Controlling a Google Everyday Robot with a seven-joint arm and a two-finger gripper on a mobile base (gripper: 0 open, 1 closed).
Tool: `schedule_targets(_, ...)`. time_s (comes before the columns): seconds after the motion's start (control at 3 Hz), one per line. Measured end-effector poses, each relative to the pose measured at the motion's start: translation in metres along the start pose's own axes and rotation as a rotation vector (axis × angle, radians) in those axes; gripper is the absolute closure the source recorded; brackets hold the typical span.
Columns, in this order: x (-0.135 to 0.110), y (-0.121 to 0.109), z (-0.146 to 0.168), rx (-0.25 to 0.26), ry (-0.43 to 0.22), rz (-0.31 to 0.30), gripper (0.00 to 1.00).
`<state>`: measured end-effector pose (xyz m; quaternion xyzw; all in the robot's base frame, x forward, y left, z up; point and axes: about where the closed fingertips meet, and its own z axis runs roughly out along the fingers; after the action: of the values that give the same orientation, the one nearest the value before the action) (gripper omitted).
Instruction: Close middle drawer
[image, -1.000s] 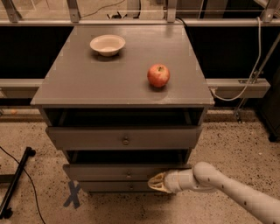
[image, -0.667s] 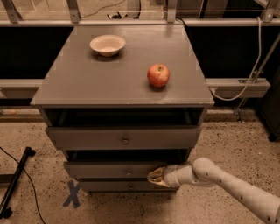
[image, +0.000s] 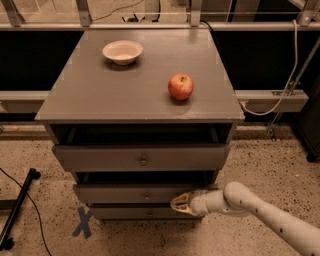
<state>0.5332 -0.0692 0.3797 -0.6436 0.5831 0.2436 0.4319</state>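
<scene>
**Gripper at the middle drawer's front**

The grey table (image: 115, 95) has three drawers under its top. The middle drawer (image: 115, 193) sits second from the table's top and is pulled out a little from the table's frame, with a dark gap above it. Its small brass knob (image: 146, 196) is at the centre of its front. The uppermost drawer (image: 100, 157) juts further out of the table. The gripper (image: 179, 204) is at the table's right side, low down, its tip against the middle drawer's front. Its fingers are clenched into a point, grasping nothing. On the table's top stand a bowl (image: 122, 51) towards the back left and an apple (image: 180, 86) towards the right.
</scene>
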Motion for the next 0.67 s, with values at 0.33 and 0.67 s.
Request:
schedule_targets(0.33,-0.005,0.021,-0.01,-0.008,0.008,-0.01,1.0)
schedule_targets(0.67,-0.007,0.051,-0.015,-0.028,0.015,0.0,1.0)
